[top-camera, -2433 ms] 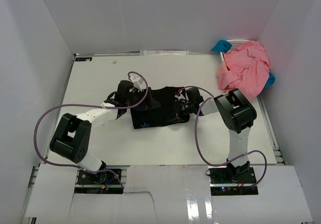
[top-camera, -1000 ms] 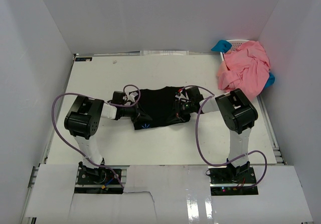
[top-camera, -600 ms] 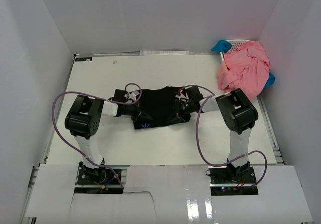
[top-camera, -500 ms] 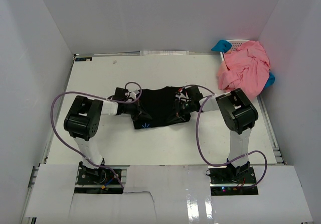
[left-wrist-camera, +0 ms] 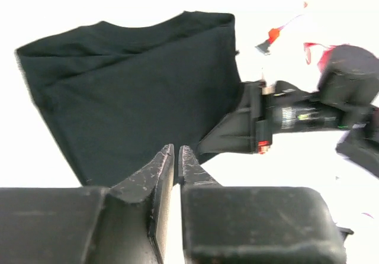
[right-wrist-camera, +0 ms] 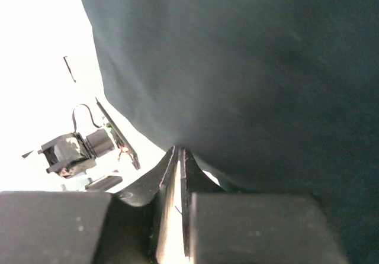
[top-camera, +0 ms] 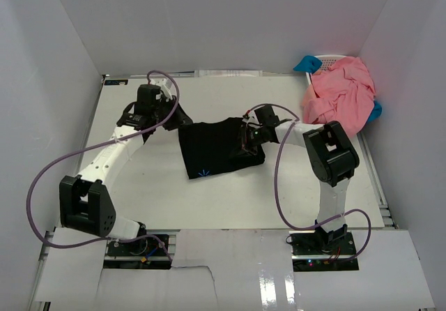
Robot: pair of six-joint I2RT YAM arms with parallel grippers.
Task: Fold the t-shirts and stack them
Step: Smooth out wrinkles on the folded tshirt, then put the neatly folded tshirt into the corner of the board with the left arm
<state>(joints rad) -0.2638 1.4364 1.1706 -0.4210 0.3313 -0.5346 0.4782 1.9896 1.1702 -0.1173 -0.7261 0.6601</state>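
Black t-shirt (top-camera: 216, 149) lies mid-desk (top-camera: 230, 199), folded to a rough rectangle. A small pale-blue mark shows near its near-left corner.

Right tool (right-wrist-camera: 178, 153) is low at the shirt's right edge. Its fingers are pressed together, with the cloth's edge caught at the tips. In the right wrist view dark fabric fills most of the frame above them.

Left tool (left-wrist-camera: 176, 156) is raised off the desk, to the left of the shirt and apart from it. Its fingers are all but together, with only a thin slit between them and nothing in it. It looks across the shirt toward the right arm.

Salmon-pink t-shirts (top-camera: 340, 98) are heaped at the far-right corner on a white lattice basket (top-camera: 333, 58), well apart from the black one. No stack is formed yet.
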